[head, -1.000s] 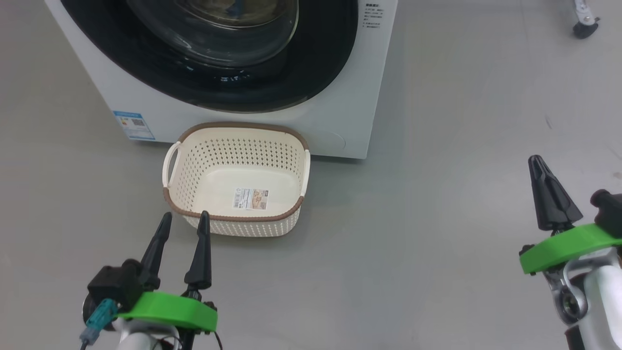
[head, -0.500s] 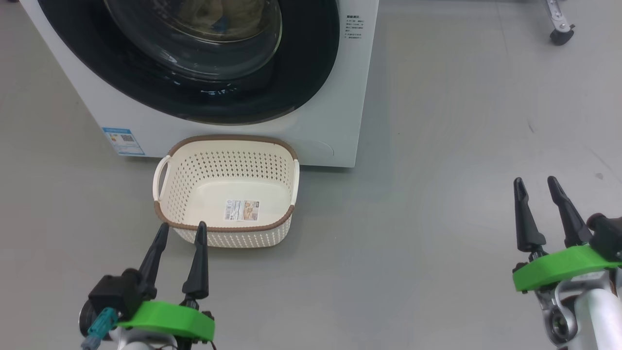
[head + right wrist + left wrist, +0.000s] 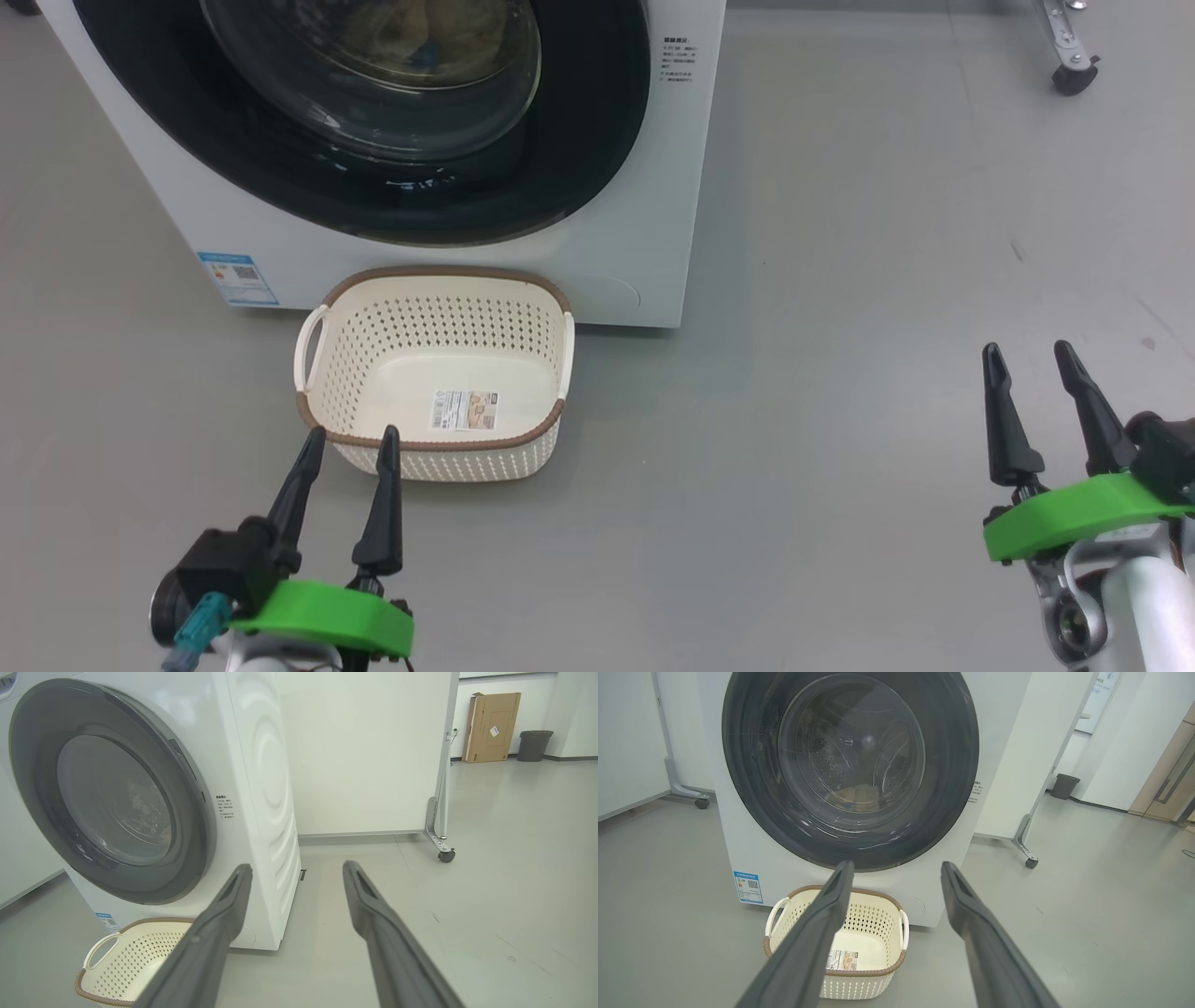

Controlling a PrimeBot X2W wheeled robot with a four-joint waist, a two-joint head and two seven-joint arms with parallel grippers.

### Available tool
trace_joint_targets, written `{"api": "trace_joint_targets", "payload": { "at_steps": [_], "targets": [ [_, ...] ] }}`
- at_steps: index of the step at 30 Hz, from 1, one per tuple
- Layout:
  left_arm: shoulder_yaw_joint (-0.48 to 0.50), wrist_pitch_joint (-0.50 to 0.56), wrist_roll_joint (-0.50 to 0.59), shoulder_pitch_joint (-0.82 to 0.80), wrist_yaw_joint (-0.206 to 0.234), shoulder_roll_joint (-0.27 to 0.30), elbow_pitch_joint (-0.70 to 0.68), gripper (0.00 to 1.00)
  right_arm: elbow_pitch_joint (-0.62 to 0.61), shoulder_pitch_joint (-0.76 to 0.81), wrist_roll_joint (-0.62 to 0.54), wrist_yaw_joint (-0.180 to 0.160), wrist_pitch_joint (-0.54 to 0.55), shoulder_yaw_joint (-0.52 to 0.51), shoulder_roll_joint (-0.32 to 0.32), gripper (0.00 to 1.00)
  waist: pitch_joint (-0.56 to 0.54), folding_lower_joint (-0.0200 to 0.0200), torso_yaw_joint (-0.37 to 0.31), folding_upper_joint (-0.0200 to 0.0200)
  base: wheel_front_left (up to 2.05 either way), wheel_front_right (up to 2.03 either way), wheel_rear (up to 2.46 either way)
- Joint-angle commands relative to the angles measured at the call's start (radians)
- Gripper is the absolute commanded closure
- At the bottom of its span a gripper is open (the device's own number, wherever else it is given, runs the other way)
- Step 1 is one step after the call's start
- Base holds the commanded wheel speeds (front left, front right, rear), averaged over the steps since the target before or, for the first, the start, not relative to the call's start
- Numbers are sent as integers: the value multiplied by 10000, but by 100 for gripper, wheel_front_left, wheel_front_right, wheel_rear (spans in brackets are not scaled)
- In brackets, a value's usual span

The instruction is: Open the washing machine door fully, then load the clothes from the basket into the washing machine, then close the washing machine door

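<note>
my left gripper (image 3: 353, 432) parted, empty basket (image 3: 439, 274) at 12 o'clock | my right gripper (image 3: 1026, 346) parted | door (image 3: 597, 140) shut, clothes (image 3: 859, 795) inside: loading looks done

The right gripper (image 3: 1026, 347) is now standing with its two fingers parted, where a second ago they were pressed into one point; the washing machine (image 3: 653, 233) and basket (image 3: 434, 273) are sliding toward seven o'clock in the head view (the camera is moving, not they).

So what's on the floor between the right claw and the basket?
Nothing. In the head view, bare grey floor is all that lies between the right gripper and the basket.
</note>
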Motion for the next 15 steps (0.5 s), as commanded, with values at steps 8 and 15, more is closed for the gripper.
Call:
{"api": "trace_joint_targets", "payload": {
  "at_steps": [8,15],
  "targets": [
    [320,-109,181,-128,4,183,-334,0,-343,-135,-124,-36,-53,163,-14,0,-39,0,-39,-1,0,0,0],
    [291,-109,176,-106,4,198,-296,0,-327,-109,-126,-36,-53,154,-9,0,-105,0,-38,-1,0,0,0]
  ]
}}
